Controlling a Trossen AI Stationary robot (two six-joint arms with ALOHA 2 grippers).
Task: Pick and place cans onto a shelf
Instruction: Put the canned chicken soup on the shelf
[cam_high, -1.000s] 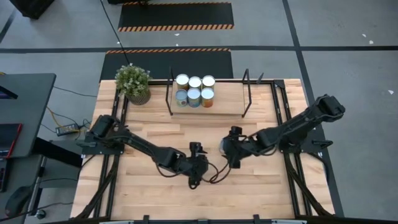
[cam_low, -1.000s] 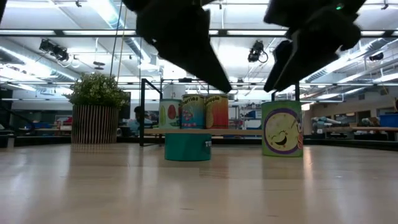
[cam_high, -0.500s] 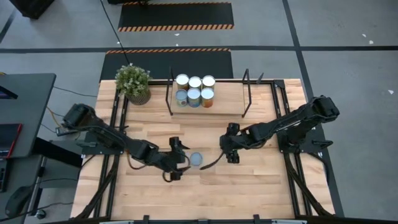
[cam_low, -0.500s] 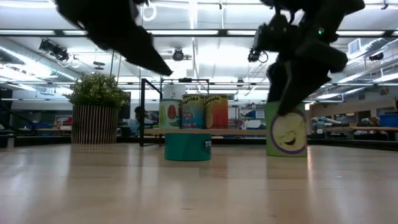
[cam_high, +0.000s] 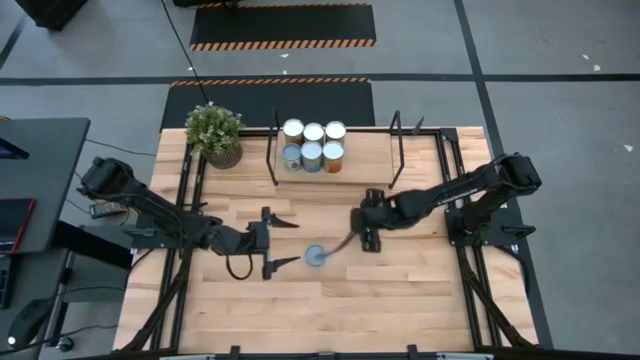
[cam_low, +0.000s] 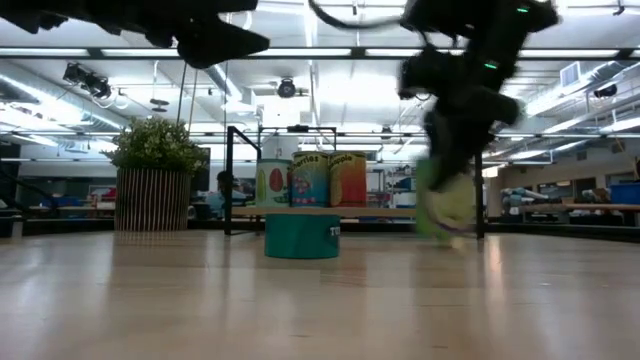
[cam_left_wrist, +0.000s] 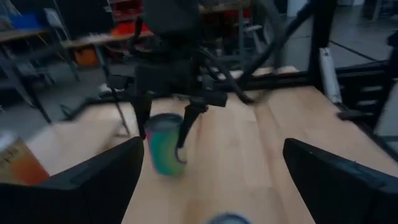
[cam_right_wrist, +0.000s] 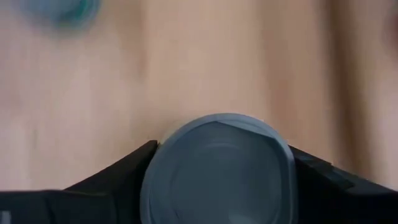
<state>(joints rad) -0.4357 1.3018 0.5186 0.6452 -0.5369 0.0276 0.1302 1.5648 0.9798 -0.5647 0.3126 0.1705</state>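
A teal can stands on its base on the tabletop; it also shows in the low view. My left gripper is wide open and empty just to its left. My right gripper is shut on a green can, which is hidden under the gripper in the high view. The green can's silver top shows in the right wrist view. Several cans stand on the left part of the shelf at the table's far side. My right gripper pinches the green can between its two fingers, on opposite sides of the upper wall just below the rim. The fingers come from above, pointing down. The can stays roughly upright; motion blur hides whether its base is off the table.
A potted plant stands at the far left corner. The shelf's black upright rods frame the plank, and its right half is bare. Open tabletop lies between the grippers and the near edge.
My left gripper has drawn back toward the table's left edge, uncovering the teal can, which stays standing in place. My right gripper has come down over the green can, taken hold of it and moved it toward the far edge and the shelf.
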